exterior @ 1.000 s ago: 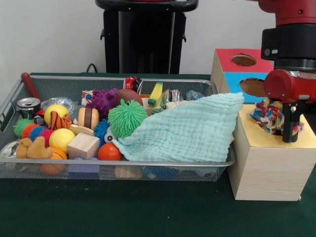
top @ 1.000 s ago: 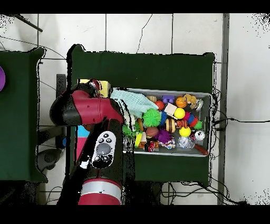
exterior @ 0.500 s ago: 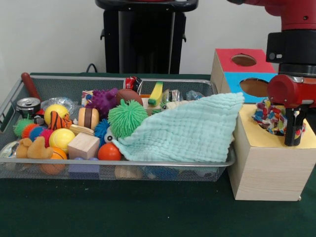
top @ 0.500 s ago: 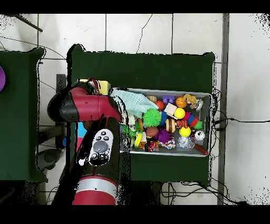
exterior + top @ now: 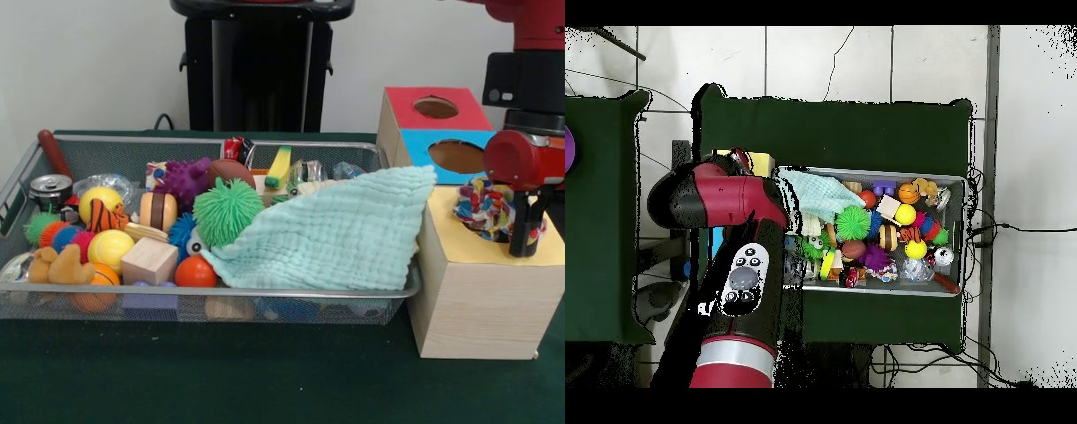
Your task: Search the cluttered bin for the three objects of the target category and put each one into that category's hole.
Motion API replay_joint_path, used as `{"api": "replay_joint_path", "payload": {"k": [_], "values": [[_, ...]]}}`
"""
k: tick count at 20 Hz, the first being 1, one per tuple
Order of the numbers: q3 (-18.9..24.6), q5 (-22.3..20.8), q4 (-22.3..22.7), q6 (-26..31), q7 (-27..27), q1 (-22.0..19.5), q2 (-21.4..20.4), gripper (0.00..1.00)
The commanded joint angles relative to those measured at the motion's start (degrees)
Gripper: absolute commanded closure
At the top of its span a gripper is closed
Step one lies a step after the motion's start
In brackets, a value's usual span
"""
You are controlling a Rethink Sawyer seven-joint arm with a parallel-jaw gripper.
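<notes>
A multi-coloured rope toy [image 5: 482, 208] lies bunched on the yellow top [image 5: 459, 249] of the wooden sorting box, apparently over its hole. My gripper [image 5: 528, 237] hangs at the right part of the toy, low over the yellow face; whether it touches the toy is unclear. The box also has a red top with a round hole [image 5: 435, 108] and a blue face with a hole [image 5: 455, 156]. The wire-mesh bin [image 5: 106, 300] to the left is full of toys. In the overhead view the red arm [image 5: 715, 197] hides the gripper.
A light green cloth [image 5: 340, 231] drapes over the bin's right half and onto the box edge. Left of the cloth lie a green spiky ball [image 5: 227, 210], a wooden cube [image 5: 149, 260], yellow balls, a can [image 5: 49, 188] and other toys. The bin [image 5: 955, 285] shows in the overhead view.
My gripper has hardly moved over the yellow top, still at the rope toy, which stays put. In the overhead view the arm has swung left.
</notes>
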Motion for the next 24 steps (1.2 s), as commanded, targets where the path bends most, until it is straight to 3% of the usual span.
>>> {"api": "replay_joint_path", "payload": {"k": [1, 24], "values": [[2.54, 0.79, 4.74, 8.64, 12.3, -1.03, 2.42, 1.0], [0.85, -1.94, 5.7, 17.62, 9.37, -1.09, -0.3, 1.0]]}}
